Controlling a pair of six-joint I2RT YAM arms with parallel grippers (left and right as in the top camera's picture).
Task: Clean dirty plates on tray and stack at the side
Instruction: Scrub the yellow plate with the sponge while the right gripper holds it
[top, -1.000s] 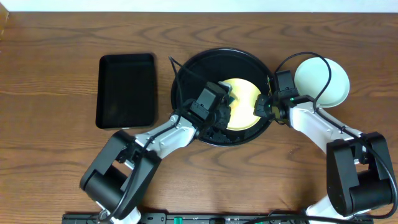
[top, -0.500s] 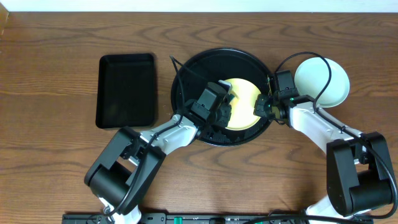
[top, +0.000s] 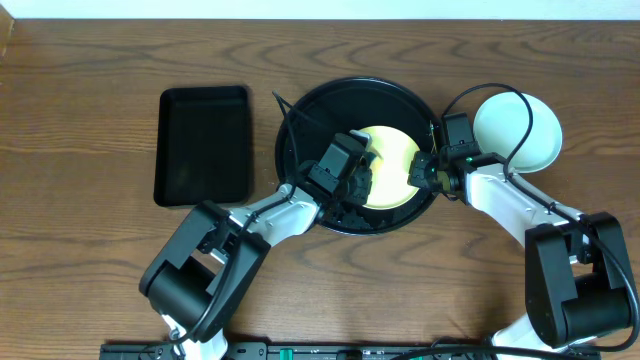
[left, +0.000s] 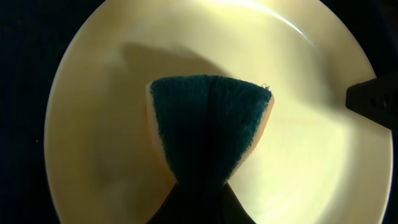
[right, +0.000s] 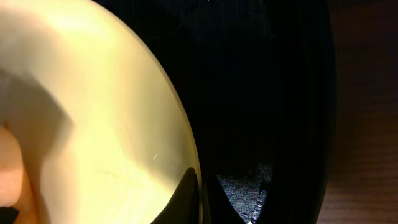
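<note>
no readable text, labels, or signs

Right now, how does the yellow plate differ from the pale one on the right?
The yellow plate lies in the round tray; the pale plate sits on the table outside it. The left gripper holds a sponge on the yellow plate and the right gripper pinches its rim; the pale plate has neither. Both are round.
</note>
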